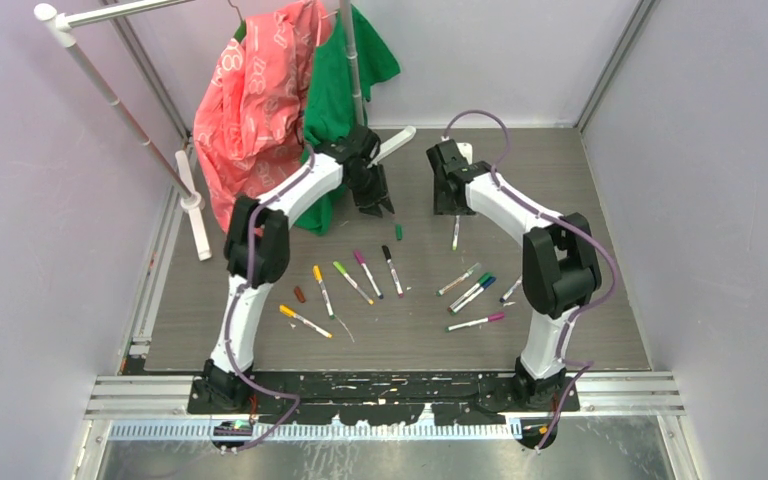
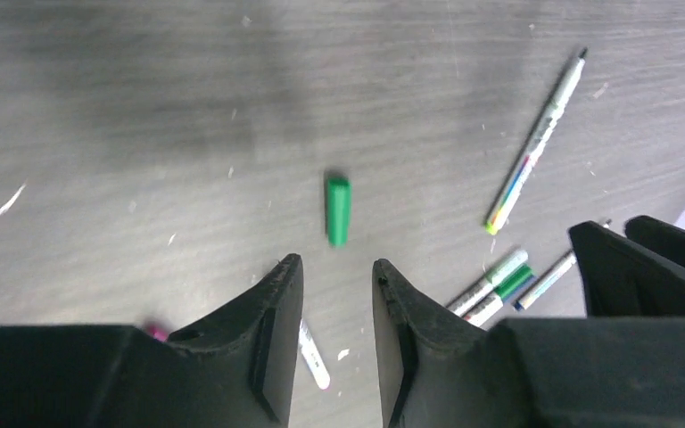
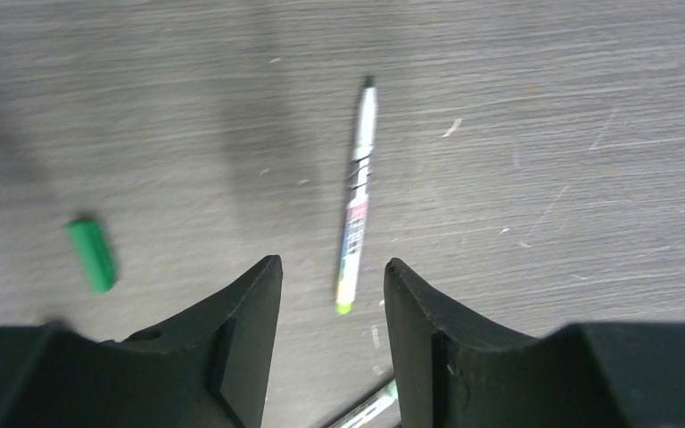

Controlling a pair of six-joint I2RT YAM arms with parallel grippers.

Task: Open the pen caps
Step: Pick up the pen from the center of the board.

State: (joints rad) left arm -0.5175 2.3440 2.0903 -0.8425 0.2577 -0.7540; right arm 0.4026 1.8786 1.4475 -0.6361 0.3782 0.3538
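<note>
Green pen cap (image 2: 337, 210) lies loose on the worktop (image 2: 143, 134), just ahead of my left tool (image 2: 336, 267), whose jaws stand apart with nothing between them. My right tool (image 3: 332, 267) likewise gapes empty over the uncapped pen (image 3: 357, 192), lying apart from that cap

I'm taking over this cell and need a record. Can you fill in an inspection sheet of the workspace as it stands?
Surface: table, dark wood grain, scratched.
Job's things: green cap off, lying apart from a bare-tipped pen; brown cap loose; other pens fanned out nearer the bases.
Clutter: white flecks.
Grippers: left gripper and right gripper open, empty, above the table.
Cables: purple cables along both arms.
Surroundings: red and green garments on a rack, far left.
</note>
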